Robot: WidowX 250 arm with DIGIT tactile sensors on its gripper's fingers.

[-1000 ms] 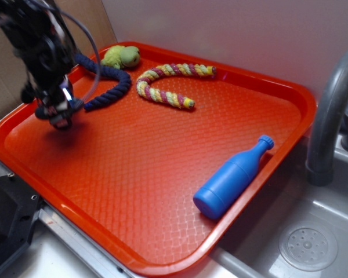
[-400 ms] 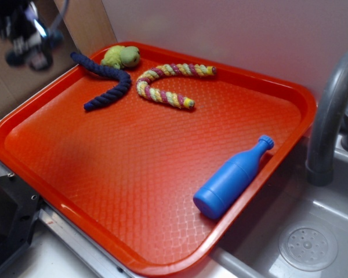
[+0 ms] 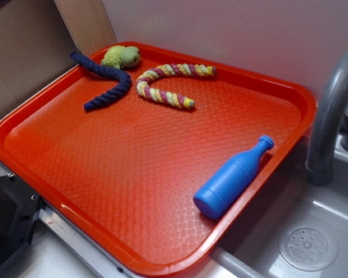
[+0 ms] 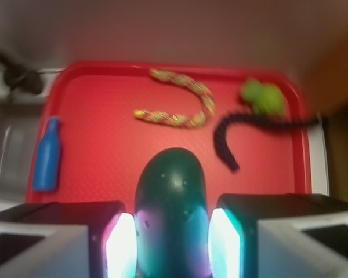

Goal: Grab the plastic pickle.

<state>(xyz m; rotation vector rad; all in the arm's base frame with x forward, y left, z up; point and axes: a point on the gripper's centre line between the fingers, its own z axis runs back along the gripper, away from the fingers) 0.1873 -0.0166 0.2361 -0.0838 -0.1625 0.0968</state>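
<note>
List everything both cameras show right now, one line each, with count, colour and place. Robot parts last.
Tray: one, red-orange, beside the sink.
Blue bottle: one, blue, lying on its side by the tray's edge nearest the sink.
Striped rope: one, yellow and pink, curved, far part of the tray.
Navy rope: one, dark blue, far corner of the tray.
Plush toy: one, green, far corner, touching the navy rope.
Faucet: one, grey, over the sink.
Sink: one, grey, drain visible.
Cardboard: brown, behind the tray.
Plastic pickle: one, dark teal, between the gripper's pads, above the tray.
Gripper: one, black, lit pads, wrist view only.
</note>
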